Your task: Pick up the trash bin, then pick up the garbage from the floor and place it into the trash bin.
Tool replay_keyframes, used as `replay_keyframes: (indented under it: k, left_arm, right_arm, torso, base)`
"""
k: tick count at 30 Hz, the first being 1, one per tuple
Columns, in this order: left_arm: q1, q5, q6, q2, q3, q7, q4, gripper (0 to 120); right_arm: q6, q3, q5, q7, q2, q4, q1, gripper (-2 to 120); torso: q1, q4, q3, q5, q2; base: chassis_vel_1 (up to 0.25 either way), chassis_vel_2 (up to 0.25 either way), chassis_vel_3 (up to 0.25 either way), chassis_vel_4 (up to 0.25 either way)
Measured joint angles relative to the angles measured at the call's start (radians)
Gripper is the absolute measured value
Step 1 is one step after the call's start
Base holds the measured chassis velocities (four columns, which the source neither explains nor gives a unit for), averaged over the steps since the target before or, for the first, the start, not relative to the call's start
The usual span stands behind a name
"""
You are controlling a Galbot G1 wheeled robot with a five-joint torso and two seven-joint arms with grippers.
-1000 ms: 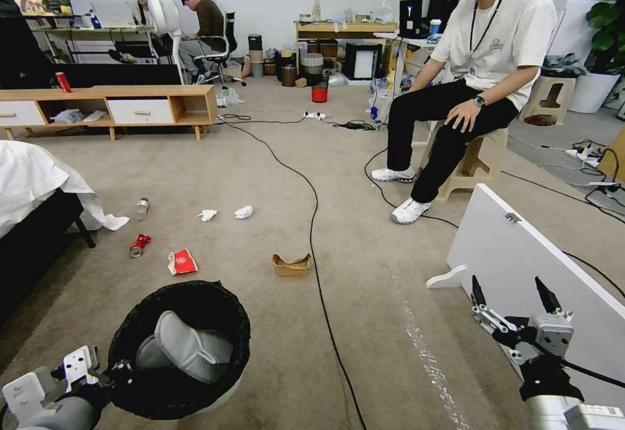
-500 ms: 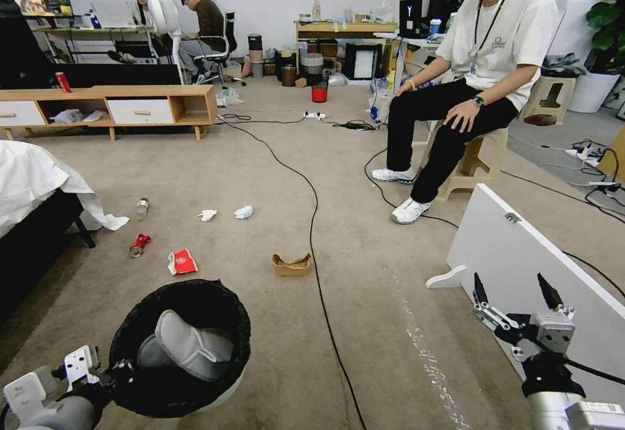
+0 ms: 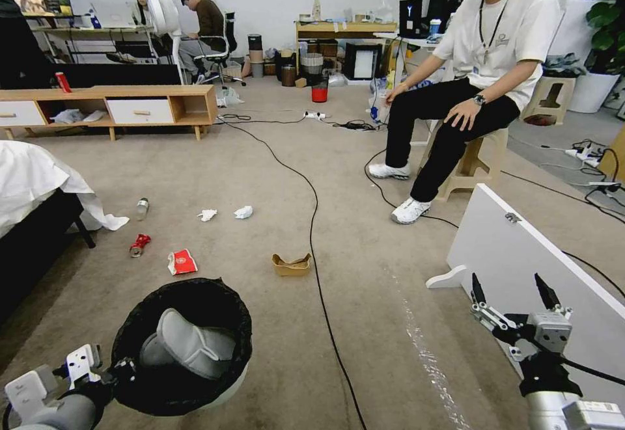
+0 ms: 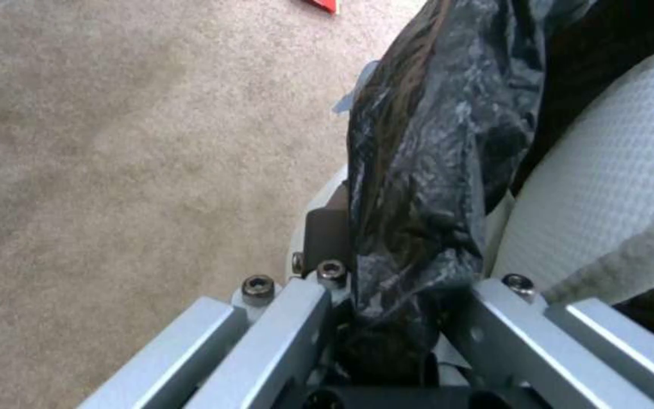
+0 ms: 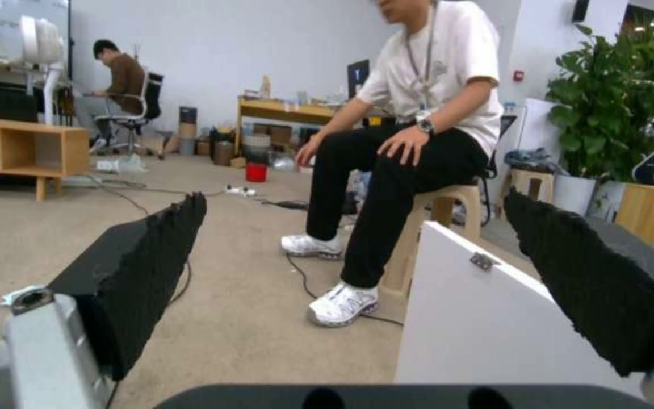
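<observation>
At the far left of the head view a bed [image 3: 26, 183] with a white sheet is cut off by the frame edge, and beside its foot lies a clear bottle [image 3: 142, 207] too small to read any label on. Low in the same corner the left gripper [image 3: 120, 373] is mostly hidden behind its own wrist, but the left wrist view shows its fingers [image 4: 281, 335] clamped on the rim of the trash bin [image 3: 180, 347], the crinkled black liner bunched between them. The bin hangs near the bottom left of the head view, above the carpet [image 3: 364, 300], and a pale grey padded item [image 3: 185, 350] inside hides its bottom; what that item is cannot be made out. Just beyond the bin lie the crushed red can [image 3: 138, 244] and the red-and-white packet [image 3: 182, 262], whose printing is too small to read. Farther out are two crumpled white tissues [image 3: 224, 213], close together. That makes six pieces of litter counting the tan cardboard tray [image 3: 291, 265], which sits just left of a black cable [image 3: 314, 222] running up the carpet. To the right, a white board [image 3: 521, 261] leans on the floor. In front of it the right gripper [image 3: 511, 296] hovers with its two black fingers [image 5: 153, 267] spread wide apart, holding nothing.
</observation>
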Motion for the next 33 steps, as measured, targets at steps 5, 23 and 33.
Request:
replay_keyframes:
  k: [5, 23, 33]
  left_arm:
    - [0.001, -0.001, 0.000, 0.001, -0.001, 0.000, -0.004, 1]
    - [0.006, 0.005, 0.000, -0.010, -0.001, 0.003, -0.005, 1]
    - [0.005, 0.013, 0.000, -0.013, 0.002, 0.003, -0.002, 1]
  right_arm:
    - [0.000, 0.000, 0.000, 0.000, 0.001, 0.000, 0.000, 100]
    - [-0.001, -0.004, -0.003, 0.000, 0.006, -0.004, 0.001, 100]
    - [0.001, -0.005, -0.003, 0.000, 0.005, -0.009, 0.004, 100]
  torso:
    - [0.000, -0.0001, 0.000, 0.0000, 0.000]
    - [0.000, 0.0000, 0.000, 0.0000, 0.000]
    - [0.000, 0.0001, 0.000, 0.0000, 0.000]
  base:
    - [0.005, 0.003, 0.010, 0.004]
    - [0.059, 0.056, 0.064, 0.059]
    - [0.063, 0.052, 0.070, 0.060]
